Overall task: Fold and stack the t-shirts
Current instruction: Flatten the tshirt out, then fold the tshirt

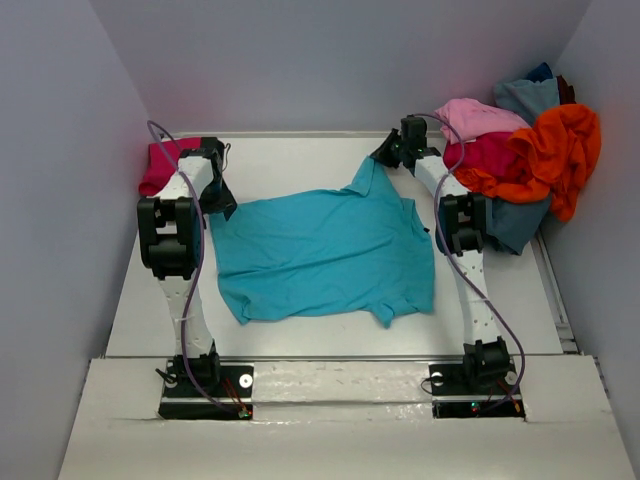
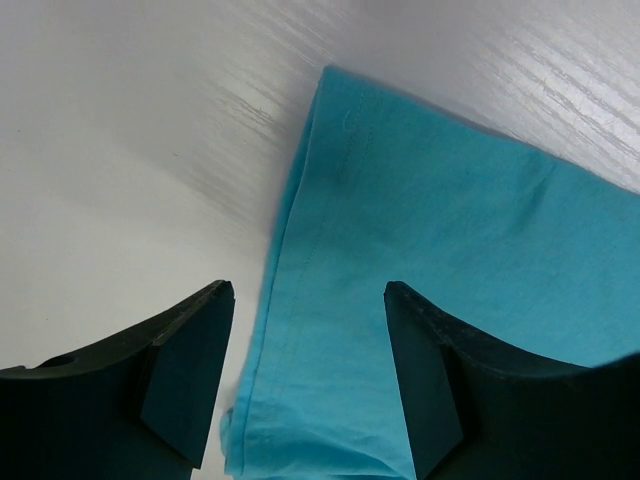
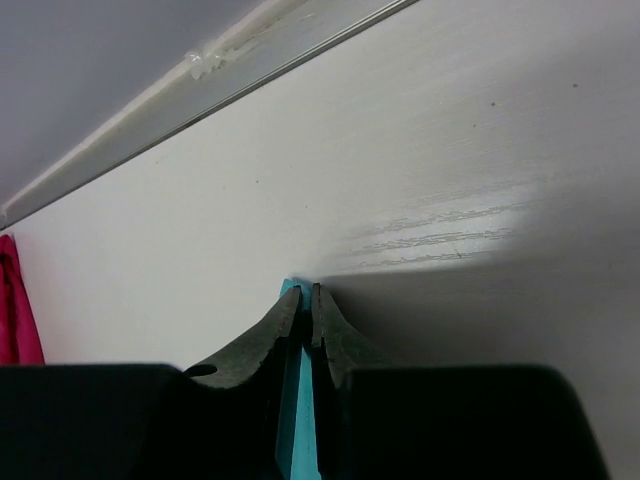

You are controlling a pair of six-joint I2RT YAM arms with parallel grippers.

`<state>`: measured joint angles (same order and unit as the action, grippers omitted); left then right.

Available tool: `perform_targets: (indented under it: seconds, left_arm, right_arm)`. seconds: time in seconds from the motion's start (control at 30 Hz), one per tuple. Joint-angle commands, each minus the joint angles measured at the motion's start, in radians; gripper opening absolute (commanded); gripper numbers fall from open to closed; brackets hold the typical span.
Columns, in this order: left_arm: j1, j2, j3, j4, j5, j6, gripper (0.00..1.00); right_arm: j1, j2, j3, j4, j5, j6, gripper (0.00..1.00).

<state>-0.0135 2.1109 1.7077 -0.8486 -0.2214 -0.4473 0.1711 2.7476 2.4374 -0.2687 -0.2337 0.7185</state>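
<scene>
Turquoise t-shirt (image 1: 320,255) corner pinched by outstretched right pincer (image 3: 303,292).

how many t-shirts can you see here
6 told apart: turquoise shirt spread mid-table, red one far left, and light pink, magenta, orange and blue heaped far right; more may be buried.

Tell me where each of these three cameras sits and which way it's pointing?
Top view: fixed above and behind the arms, looking down on the table, the turquoise t-shirt and the pile of shirts; both arms show whole.
Left wrist: on the left arm, looking down between the open left gripper fingers at the shirt's hem.
Right wrist: on the right arm, looking low across the table toward its far edge; the right gripper pinches turquoise cloth.
Shared: all three see the turquoise t-shirt.
</scene>
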Motion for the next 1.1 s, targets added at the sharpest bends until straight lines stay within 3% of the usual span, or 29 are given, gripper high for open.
perform_targets:
  seconds: [0.0, 0.47, 1.07]
  left_arm:
    - [-0.003, -0.029, 0.032, 0.014, -0.024, -0.027, 0.74]
    - [0.027, 0.144, 0.28, 0.066, 0.076, -0.039, 0.75]
    - [0.076, 0.133, 0.181, 0.106, 0.151, -0.047, 0.74]
  right_arm:
    - [0.002, -0.071, -0.024, -0.073, -0.001, -0.031, 0.15]
    - [0.002, -0.117, -0.044, -0.107, -0.01, -0.037, 0.15]
    - [0.002, -0.134, -0.063, -0.13, -0.015, -0.047, 0.15]
